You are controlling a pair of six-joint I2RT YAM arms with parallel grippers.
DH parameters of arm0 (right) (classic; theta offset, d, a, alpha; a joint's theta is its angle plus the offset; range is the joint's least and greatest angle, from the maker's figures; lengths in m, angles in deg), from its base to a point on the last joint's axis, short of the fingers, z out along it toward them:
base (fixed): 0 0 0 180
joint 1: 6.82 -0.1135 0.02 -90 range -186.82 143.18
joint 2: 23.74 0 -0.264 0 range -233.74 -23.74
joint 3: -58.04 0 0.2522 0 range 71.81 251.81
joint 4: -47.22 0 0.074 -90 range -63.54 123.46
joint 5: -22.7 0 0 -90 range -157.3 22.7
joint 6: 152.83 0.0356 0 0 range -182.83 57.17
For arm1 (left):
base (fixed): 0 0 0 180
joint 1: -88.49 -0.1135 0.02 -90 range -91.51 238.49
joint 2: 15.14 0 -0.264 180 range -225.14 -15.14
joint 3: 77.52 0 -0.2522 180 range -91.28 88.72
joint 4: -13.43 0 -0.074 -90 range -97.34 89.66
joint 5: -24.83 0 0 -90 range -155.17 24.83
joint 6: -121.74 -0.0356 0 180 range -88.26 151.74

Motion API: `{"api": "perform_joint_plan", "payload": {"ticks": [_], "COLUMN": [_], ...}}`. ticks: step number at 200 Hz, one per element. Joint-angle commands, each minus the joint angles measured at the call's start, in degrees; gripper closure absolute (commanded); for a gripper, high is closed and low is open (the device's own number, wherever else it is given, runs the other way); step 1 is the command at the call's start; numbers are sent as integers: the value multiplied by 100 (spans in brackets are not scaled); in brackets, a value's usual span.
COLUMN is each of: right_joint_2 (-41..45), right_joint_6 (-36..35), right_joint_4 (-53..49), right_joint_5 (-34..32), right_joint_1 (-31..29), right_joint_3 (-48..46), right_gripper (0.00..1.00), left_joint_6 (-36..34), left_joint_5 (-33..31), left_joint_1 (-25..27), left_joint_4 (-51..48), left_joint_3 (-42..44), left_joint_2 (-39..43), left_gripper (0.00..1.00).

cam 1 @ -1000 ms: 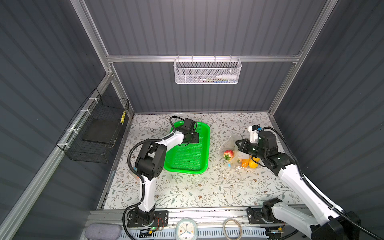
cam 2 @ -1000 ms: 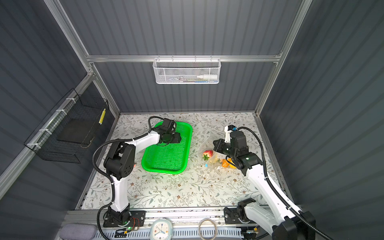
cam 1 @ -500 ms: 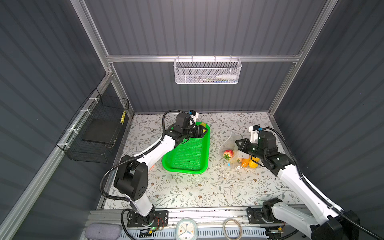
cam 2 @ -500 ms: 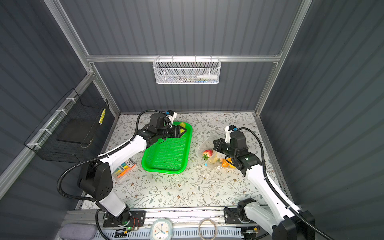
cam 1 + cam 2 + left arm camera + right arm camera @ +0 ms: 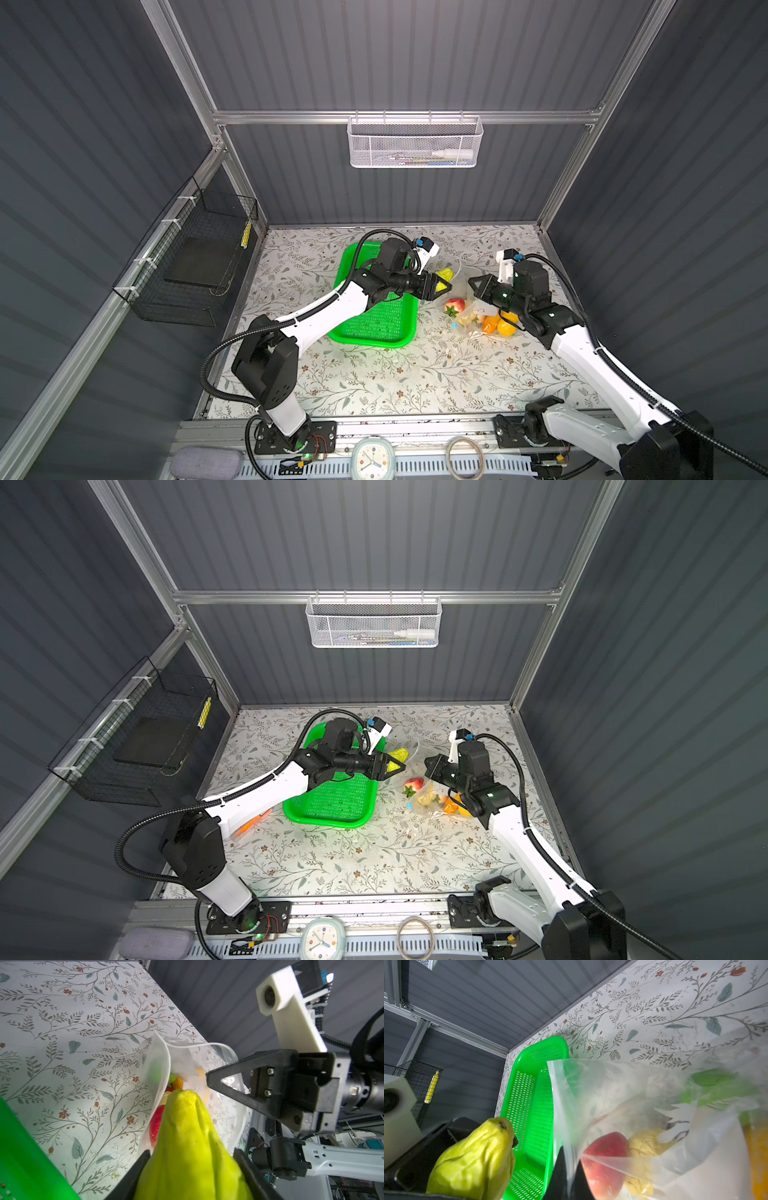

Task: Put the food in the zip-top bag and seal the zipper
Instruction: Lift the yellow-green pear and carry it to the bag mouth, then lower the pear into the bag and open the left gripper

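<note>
Your left claw (image 5: 439, 287) grips the yellow-green fruit (image 5: 187, 1136); just ahead, the clenched right claw (image 5: 209, 1081) pinches the zip-top bag (image 5: 612, 1095) open. Push well inside before releasing.

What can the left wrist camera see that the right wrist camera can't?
Only the left wrist view shows the whole right end effector, shut on the edge of the zip-top bag, plus that arm's white camera block. Only the right wrist view shows the black wire basket on the wall and its yellow tag. Both show the yellow-green bumpy fruit gripped by the left end effector, the open bag with a red fruit inside, the green basket and the flowery table.
</note>
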Motion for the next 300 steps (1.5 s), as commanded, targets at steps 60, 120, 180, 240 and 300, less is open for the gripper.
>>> {"api": "perform_joint_plan", "payload": {"ticks": [60,120,180,240,300], "right_joint_2": [121,192,316,342,334], "right_joint_6": [-81,-133,-142,-132,-124], "right_joint_4": [196,214,197,172,111], "right_joint_5": [125,171,126,101,48], "right_joint_1": [-6,-5,-8,-6,-6], "right_joint_3": [37,-23,-122,-130,-96], "right_gripper": [100,100,100,100,100], "left_joint_6": [-269,-350,-70,107,248], "left_joint_5": [88,-23,-558,-719,-1089], "left_joint_1": [302,546,548,547,442], "left_joint_4": [-713,-1182,-1176,-1078,-559], "left_joint_3": [-1093,-1591,-1737,-1552,-825], "left_joint_2": [-922,-1431,-1684,-1437,-404], "left_gripper": [44,44,42,15,4]}}
